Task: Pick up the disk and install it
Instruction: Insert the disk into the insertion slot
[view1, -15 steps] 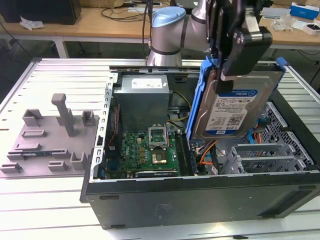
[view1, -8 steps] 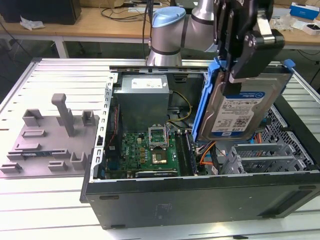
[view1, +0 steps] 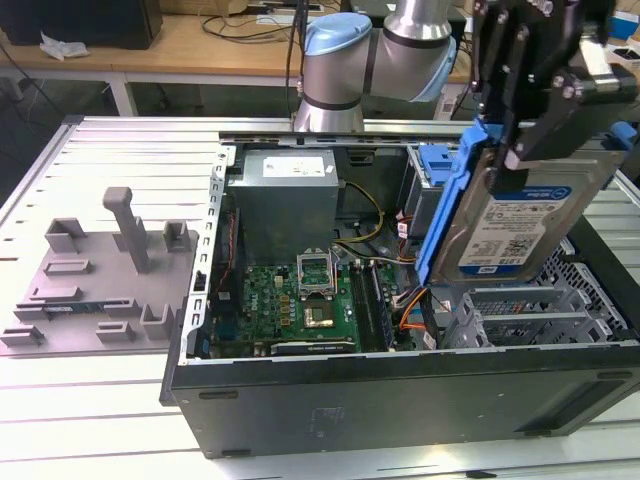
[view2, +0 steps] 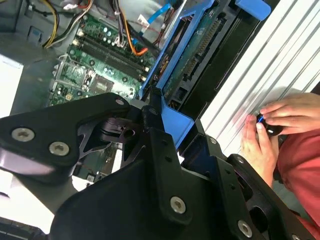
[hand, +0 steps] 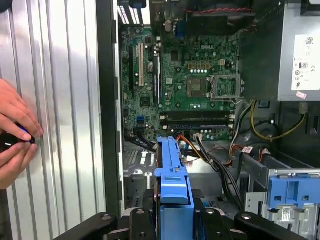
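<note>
One black hand (view1: 507, 140) clamped on flat silver blue-framed disk (view1: 512, 225) above open metal case (view1: 400, 392).

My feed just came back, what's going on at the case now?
The arm's claw is shut on the disk, holding it tilted over the open computer case, toward the exterior view's right. It is not seated yet. A person's hands rest on the ribbed table beside the case, holding something small.

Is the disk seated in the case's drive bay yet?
No, in the exterior view the tool holds the disk tilted in the air above the open case.
</note>
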